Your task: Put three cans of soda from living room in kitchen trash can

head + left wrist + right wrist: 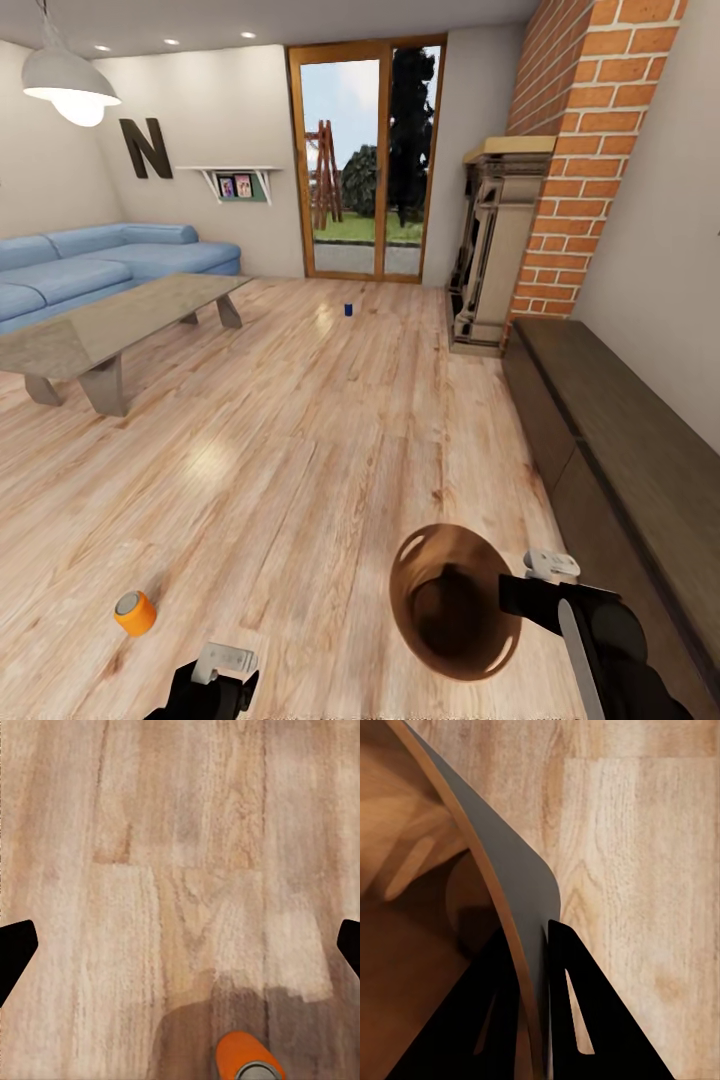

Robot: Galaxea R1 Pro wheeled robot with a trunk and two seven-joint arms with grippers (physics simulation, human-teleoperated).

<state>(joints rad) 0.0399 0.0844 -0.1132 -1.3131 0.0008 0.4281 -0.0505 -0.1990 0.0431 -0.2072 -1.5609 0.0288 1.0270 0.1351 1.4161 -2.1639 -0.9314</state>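
A bright orange can of soda (134, 612) stands upright on the living room's wood floor, just ahead and left of my left gripper (215, 680). In the left wrist view that gripper (180, 945) is open above bare floor, with the orange can (247, 1057) at the frame's edge, outside the fingers. A dark blue can of soda (348, 309) stands far off near the glass doors. My right gripper (510, 595) is shut on the rim of the brown tash can (440, 540), held tilted above the floor. The right wrist view shows the fingers (585, 1020) pinching its wall (502, 855).
A low grey-topped coffee table (110, 320) and blue sofa (90, 255) stand at the left. A long dark low cabinet (620, 440) runs along the right wall, behind it the brick column (590, 150) and a fireplace (495, 250). Open floor lies between.
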